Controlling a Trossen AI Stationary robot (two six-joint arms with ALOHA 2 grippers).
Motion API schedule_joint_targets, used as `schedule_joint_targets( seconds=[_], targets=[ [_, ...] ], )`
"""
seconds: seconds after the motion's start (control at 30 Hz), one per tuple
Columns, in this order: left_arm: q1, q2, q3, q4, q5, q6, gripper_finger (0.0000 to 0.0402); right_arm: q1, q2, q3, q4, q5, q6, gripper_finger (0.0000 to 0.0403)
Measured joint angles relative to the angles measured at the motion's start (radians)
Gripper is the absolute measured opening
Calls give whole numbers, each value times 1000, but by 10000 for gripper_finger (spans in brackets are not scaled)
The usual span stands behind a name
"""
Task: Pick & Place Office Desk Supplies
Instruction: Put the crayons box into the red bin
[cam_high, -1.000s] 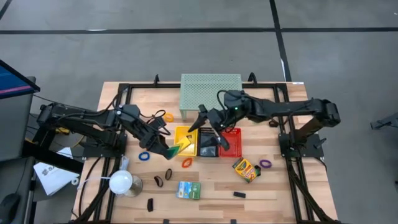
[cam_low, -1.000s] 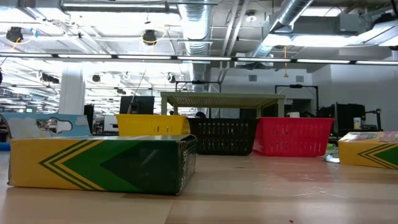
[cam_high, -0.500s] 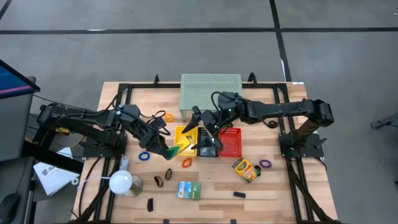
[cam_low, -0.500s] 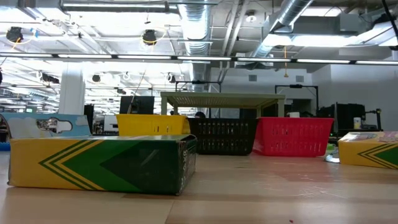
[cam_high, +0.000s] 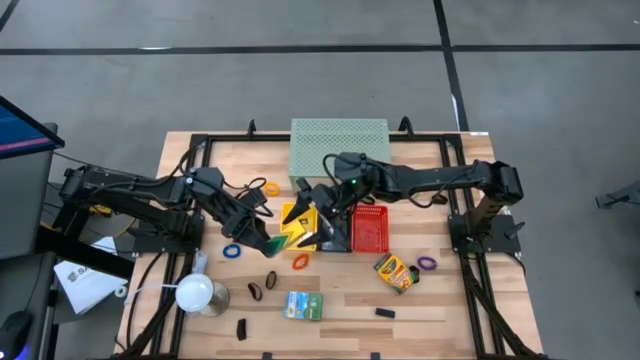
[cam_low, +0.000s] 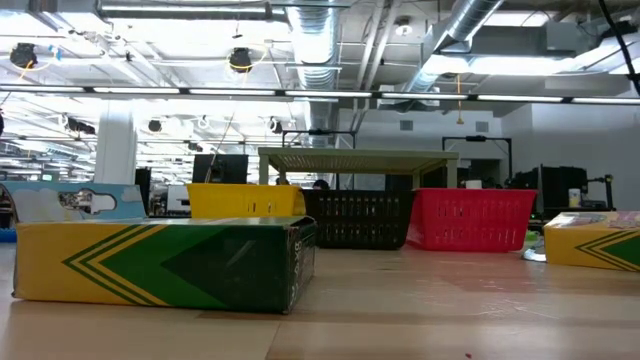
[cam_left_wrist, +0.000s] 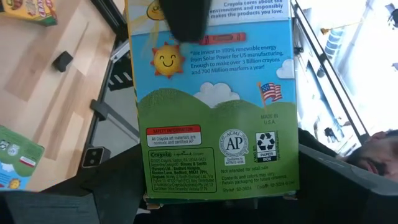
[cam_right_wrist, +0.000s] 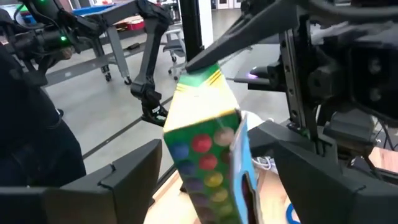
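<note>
The left gripper (cam_high: 272, 241) is hovering over the middle of the tabletop (cam_high: 450, 305), its jaws pinching a yellow-green crayon box (cam_high: 283, 238) that is tilted in the air beside the yellow basket (cam_high: 297, 213). In the left wrist view the back of this crayon box (cam_left_wrist: 211, 99) is filling most of the picture between the dark fingers. The right gripper (cam_high: 312, 212) is reaching in from the other side, over the yellow basket, with its jaws spread wide on either side of the same box; in the right wrist view the box (cam_right_wrist: 208, 146) is standing between the two fingers (cam_right_wrist: 130, 168) without clearly touching them. A black basket (cam_high: 334, 232) and a red basket (cam_high: 370, 228) are sitting in a row just beside the yellow one, in front of the pale green mesh shelf (cam_high: 339, 142). Lying loose on the tabletop are a second crayon box (cam_high: 396, 272), a purple ring (cam_high: 427, 263), an orange ring (cam_high: 300, 261), a blue ring (cam_high: 232, 251), a green-white box (cam_high: 303, 305) and a small black clip (cam_high: 385, 313). A white lamp (cam_high: 196, 293) is standing near the left front corner.
</note>
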Motion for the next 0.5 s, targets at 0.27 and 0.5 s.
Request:
schedule_joint_targets(
  seconds=[0.27, 0.5],
  targets=[
    [0, 0, 0, -1, 5, 3, 347, 1, 0, 0, 0, -18, 0, 252],
    [0, 0, 0, -2, 5, 7, 347, 1, 0, 0, 0, -32, 0, 194]
  ],
)
